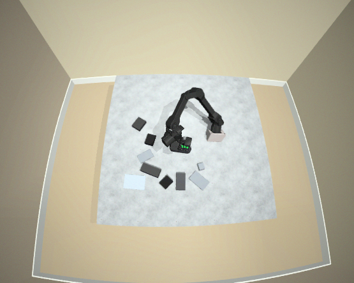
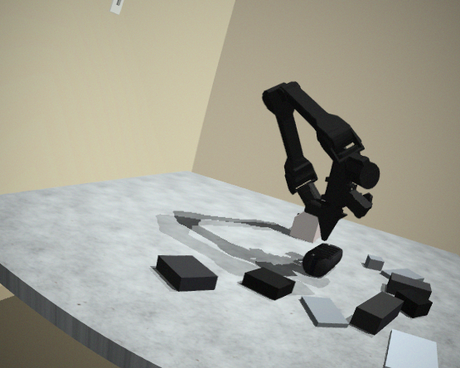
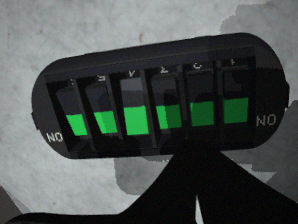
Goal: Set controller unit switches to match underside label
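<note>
The dark grey controller unit (image 1: 176, 151) (image 2: 318, 263) (image 3: 270, 95) sits on its base, switches up. In the wrist view all six rocker switches show green ends toward the gripper side, where ON is printed; the numbers read upside down, 1 at the right. Switch 4 (image 3: 135, 120) looks brighter and its dark end lighter than the others. I cannot tell surely which ends are pressed. The underside label is hidden. My gripper (image 2: 325, 239) (image 3: 193, 148) is shut and empty, pointing down above the unit, with a gap to it in the exterior view.
Two dark blocks (image 1: 139, 123) (image 1: 150, 139) lie left of the unit. A pale plate (image 1: 145, 155), a long dark block (image 1: 150, 169), a black block (image 1: 166, 181), another dark block (image 1: 180, 181), a pale slab (image 1: 199, 180) and a small grey cube (image 1: 201, 166) lie in front.
</note>
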`<move>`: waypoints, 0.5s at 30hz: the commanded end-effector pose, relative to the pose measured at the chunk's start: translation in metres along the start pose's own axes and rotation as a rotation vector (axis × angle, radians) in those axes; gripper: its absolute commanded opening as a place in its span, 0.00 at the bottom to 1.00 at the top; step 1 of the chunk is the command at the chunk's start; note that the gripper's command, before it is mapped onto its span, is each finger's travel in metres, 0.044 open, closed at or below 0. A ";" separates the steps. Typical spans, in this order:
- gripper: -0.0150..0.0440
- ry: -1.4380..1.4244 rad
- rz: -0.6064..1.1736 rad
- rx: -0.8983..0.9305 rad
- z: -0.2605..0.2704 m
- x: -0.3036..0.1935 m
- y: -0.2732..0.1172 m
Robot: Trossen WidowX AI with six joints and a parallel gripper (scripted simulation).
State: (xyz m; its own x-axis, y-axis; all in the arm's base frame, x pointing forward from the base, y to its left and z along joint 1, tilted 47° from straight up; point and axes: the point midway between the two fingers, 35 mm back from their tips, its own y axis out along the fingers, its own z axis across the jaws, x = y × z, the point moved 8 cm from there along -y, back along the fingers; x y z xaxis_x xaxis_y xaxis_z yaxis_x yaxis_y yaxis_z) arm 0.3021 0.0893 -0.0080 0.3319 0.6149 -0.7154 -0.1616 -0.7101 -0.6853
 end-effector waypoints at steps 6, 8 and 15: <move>0.25 0.976 0.157 -0.151 -0.010 0.066 0.012; 0.25 1.083 0.161 -0.179 -0.010 0.072 0.014; 0.25 1.434 0.154 -0.277 -0.009 0.092 0.020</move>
State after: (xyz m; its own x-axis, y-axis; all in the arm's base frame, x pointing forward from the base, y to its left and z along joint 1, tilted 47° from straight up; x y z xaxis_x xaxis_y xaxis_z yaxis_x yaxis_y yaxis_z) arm 0.3302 0.1154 -0.0429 0.8933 0.1238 -0.4321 -0.1651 -0.8037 -0.5716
